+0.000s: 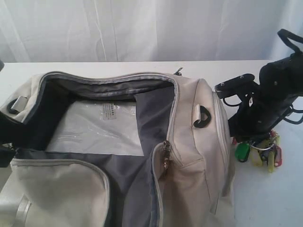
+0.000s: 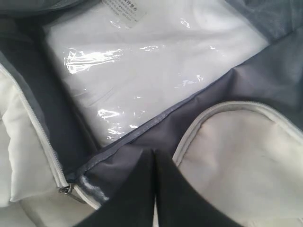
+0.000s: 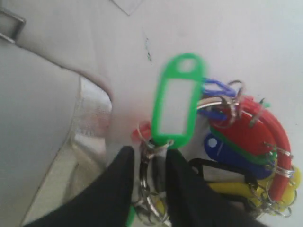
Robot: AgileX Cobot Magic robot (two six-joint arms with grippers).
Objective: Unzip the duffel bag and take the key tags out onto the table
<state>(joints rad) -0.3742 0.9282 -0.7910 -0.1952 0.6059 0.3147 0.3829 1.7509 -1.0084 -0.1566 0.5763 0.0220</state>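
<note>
While my left gripper (image 2: pixel 154 158) hung pressed shut over the grey lining (image 2: pixel 265 75), the duffel bag (image 1: pixel 189 156) lay unzipped, a clear plastic sheet (image 2: pixel 156 71) inside. Its printed label (image 2: pixel 124 8) was too small to read. Right of the bag, the right gripper (image 3: pixel 150 152) straddled the metal rings (image 3: pixel 150 203) of the key tags (image 3: pixel 236 142); gripping or releasing, I could not tell. The bunch rested on the table (image 1: pixel 265 198). Best practice, I judged: part the jaws wide, lift straight clear. The green tag (image 3: pixel 176 101) showed a blank window.
</note>
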